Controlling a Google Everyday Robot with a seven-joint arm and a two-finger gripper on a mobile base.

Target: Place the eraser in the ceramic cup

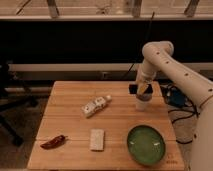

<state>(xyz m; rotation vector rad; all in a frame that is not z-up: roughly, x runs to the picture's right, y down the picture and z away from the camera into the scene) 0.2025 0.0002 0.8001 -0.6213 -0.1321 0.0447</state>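
A pale ceramic cup (142, 104) stands upright on the wooden table (75, 125), near its right edge at the back. My gripper (143, 91) hangs directly over the cup, just above its rim, on the white arm coming in from the right. A pale rectangular block (97, 139) that looks like the eraser lies flat near the table's front middle, well left of and nearer than the gripper. I cannot see inside the cup.
A white bottle (95, 106) lies on its side at the table's centre. A red chili pepper (53, 142) lies at the front left. A green plate (145, 145) sits at the front right, below the cup. An office chair stands left of the table.
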